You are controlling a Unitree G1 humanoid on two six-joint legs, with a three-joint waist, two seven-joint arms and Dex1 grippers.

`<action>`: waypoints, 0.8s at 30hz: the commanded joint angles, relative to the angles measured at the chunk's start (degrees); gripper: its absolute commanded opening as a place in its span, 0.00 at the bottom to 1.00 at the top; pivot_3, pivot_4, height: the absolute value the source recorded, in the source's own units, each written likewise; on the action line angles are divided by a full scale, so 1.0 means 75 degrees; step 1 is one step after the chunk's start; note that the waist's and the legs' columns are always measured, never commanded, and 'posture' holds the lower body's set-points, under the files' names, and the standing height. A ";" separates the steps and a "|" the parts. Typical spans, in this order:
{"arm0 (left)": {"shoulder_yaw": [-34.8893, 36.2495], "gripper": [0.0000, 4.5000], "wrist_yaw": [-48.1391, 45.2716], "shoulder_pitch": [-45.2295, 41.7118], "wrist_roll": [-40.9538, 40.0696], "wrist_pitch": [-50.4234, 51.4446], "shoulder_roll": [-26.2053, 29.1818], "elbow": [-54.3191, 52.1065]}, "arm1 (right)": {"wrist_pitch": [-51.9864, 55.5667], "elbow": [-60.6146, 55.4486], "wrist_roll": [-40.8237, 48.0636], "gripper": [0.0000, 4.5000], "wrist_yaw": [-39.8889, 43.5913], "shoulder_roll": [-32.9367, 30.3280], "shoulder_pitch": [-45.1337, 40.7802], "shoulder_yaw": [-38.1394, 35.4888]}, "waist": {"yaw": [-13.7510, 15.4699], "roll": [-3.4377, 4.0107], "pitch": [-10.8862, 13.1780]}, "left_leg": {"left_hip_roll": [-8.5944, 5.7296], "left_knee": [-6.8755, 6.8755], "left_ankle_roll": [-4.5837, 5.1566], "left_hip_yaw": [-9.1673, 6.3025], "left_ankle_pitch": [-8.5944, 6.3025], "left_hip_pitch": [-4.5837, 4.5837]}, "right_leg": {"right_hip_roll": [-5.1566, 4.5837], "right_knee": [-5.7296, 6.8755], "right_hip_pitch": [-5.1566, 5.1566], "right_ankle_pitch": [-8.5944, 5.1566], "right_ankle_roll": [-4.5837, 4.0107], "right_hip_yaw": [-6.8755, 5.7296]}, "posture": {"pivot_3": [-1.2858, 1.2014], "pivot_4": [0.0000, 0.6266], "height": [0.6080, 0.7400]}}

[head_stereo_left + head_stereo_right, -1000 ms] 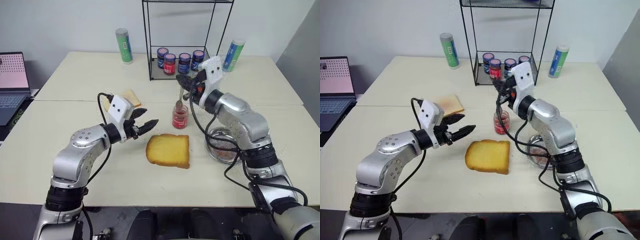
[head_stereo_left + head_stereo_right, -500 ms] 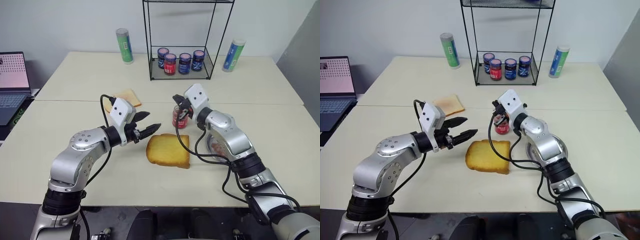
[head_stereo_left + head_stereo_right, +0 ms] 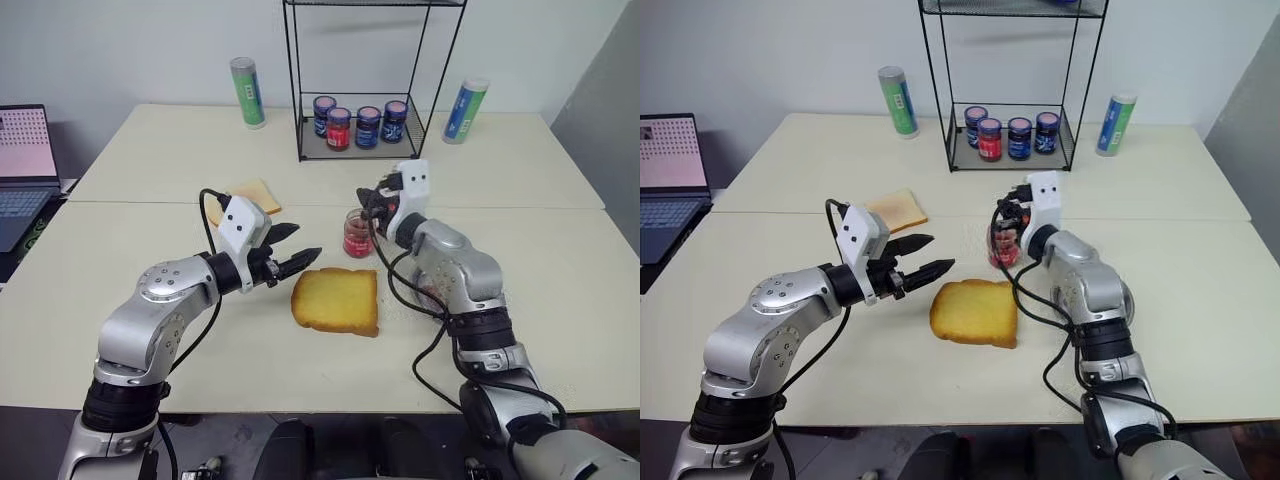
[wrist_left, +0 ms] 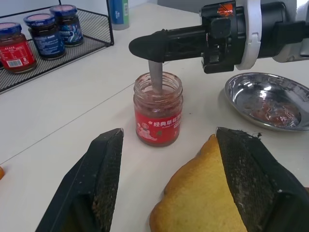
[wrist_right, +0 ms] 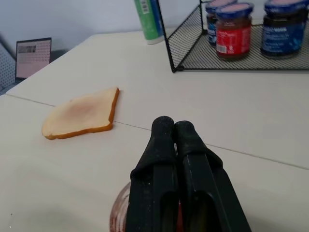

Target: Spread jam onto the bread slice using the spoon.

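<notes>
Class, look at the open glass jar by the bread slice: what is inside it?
Red jam fills the jar. The spoon, held by the shut right gripper, dips into it; its bowl is hidden in the jam.

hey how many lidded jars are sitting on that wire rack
4, in a row on the rack's bottom shelf: blue-capped jar at the left end, red-labelled jar next, then two more blue-capped jars and. None looks hidden.

Cream tables (image 3: 150,150) before a pale wall (image 3: 120,40), black wire rack (image 3: 365,80), laptop (image 3: 22,160) at left.
</notes>
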 commanded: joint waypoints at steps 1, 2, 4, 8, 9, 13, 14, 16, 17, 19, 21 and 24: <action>0.0137 0.71 0.0048 0.0039 -0.0064 -0.0164 -0.0005 -0.0302 | 0.0403 -0.0526 0.0544 0.01 -0.0262 0.0178 -0.0313 -0.0502 | -0.0008 0.0000 0.0000 | 0.0001 0.0000 0.0000 0.0000 0.0000 0.0000 | 0.0000 0.0000 0.0000 0.0000 0.0000 0.0000 | 0.52 0.24 1.00; 0.0135 0.71 0.0039 0.0061 -0.0064 -0.0168 0.0000 -0.0316 | 0.0488 -0.0562 0.0614 0.01 -0.0324 0.0207 -0.0333 -0.0593 | -0.0015 0.0000 0.0000 | 0.0001 -0.0001 0.0000 0.0001 0.0000 0.0000 | 0.0000 0.0001 -0.0001 0.0000 0.0000 0.0000 | 0.52 0.24 1.00; 0.0141 0.71 0.0018 0.0081 -0.0067 -0.0168 0.0021 -0.0326 | 0.0612 -0.0622 0.0702 0.01 -0.0423 0.0216 -0.0376 -0.0722 | -0.0020 0.0001 0.0000 | 0.0001 -0.0002 0.0000 0.0001 0.0000 0.0001 | 0.0001 0.0001 -0.0001 0.0000 0.0000 0.0000 | 0.52 0.24 1.00; 0.0192 0.71 -0.0067 0.0083 -0.0081 -0.0184 0.0093 -0.0279 | 0.0806 -0.0705 0.0916 0.01 -0.0629 0.0211 -0.0483 -0.1003 | -0.0019 0.0001 0.0000 | 0.0000 -0.0002 0.0000 0.0000 0.0000 0.0000 | 0.0001 0.0001 -0.0001 0.0000 0.0000 0.0000 | 0.52 0.24 1.00; 0.0186 0.71 -0.0089 0.0075 -0.0070 -0.0194 0.0112 -0.0265 | 0.0849 -0.0711 0.0997 0.01 -0.0695 0.0220 -0.0516 -0.1102 | -0.0018 0.0001 0.0000 | 0.0000 -0.0002 0.0000 0.0000 0.0000 -0.0001 | 0.0001 0.0001 -0.0001 0.0000 0.0000 0.0000 | 0.52 0.24 1.00; 0.0161 0.71 -0.0091 0.0000 -0.0037 -0.0220 0.0140 -0.0185 | 0.0999 -0.0703 0.1354 0.01 -0.0963 0.0308 -0.0638 -0.1483 | -0.0018 0.0001 0.0001 | 0.0000 -0.0002 0.0000 0.0001 0.0000 0.0000 | 0.0001 0.0000 -0.0001 0.0000 0.0000 0.0000 | 0.52 0.24 1.00; 0.0163 0.71 -0.0090 -0.0024 -0.0035 -0.0223 0.0147 -0.0160 | 0.1046 -0.0667 0.1489 0.01 -0.1078 0.0353 -0.0690 -0.1647 | -0.0019 0.0001 0.0001 | 0.0000 -0.0002 0.0000 0.0001 0.0000 -0.0001 | 0.0001 0.0000 -0.0001 0.0000 0.0000 0.0000 | 0.52 0.24 1.00; 0.0167 0.71 -0.0093 -0.0047 -0.0035 -0.0226 0.0159 -0.0134 | 0.1142 -0.0605 0.1756 0.01 -0.1294 0.0447 -0.0774 -0.1942 | -0.0018 0.0001 0.0001 | 0.0000 -0.0002 0.0000 0.0001 0.0000 -0.0001 | 0.0001 0.0001 -0.0001 0.0000 0.0000 0.0000 | 0.52 0.24 1.00; 0.0164 0.71 -0.0099 -0.0045 -0.0034 -0.0229 0.0166 -0.0125 | 0.1187 -0.0564 0.1904 0.01 -0.1439 0.0499 -0.0815 -0.2129 | -0.0017 0.0001 0.0001 | 0.0000 -0.0002 0.0000 0.0001 0.0000 -0.0001 | 0.0001 0.0001 -0.0001 0.0000 0.0000 0.0000 | 0.52 0.24 1.00; 0.0151 0.71 -0.0107 -0.0042 -0.0003 -0.0266 0.0184 -0.0077 | 0.1267 -0.0494 0.2179 0.01 -0.1696 0.0589 -0.0879 -0.2436 | -0.0017 0.0001 0.0001 | 0.0000 -0.0002 0.0000 0.0001 0.0000 -0.0001 | 0.0000 0.0000 -0.0001 0.0000 0.0000 0.0000 | 0.52 0.24 1.00; 0.0136 0.71 -0.0117 -0.0049 0.0034 -0.0307 0.0214 -0.0029 | 0.1345 -0.0448 0.2403 0.01 -0.1898 0.0654 -0.0924 -0.2640 | -0.0018 0.0001 0.0001 | 0.0000 -0.0002 0.0000 0.0001 0.0000 -0.0002 | 0.0000 -0.0001 -0.0001 0.0000 0.0000 0.0001 | 0.52 0.24 1.00; 0.0140 0.71 -0.0124 -0.0100 0.0022 -0.0317 0.0234 0.0010 | 0.1407 -0.0400 0.2563 0.01 -0.2092 0.0665 -0.0935 -0.2760 | -0.0025 0.0002 0.0001 | 0.0000 -0.0003 0.0001 0.0002 0.0000 -0.0001 | 0.0000 0.0000 -0.0001 0.0000 0.0000 0.0000 | 0.52 0.24 1.00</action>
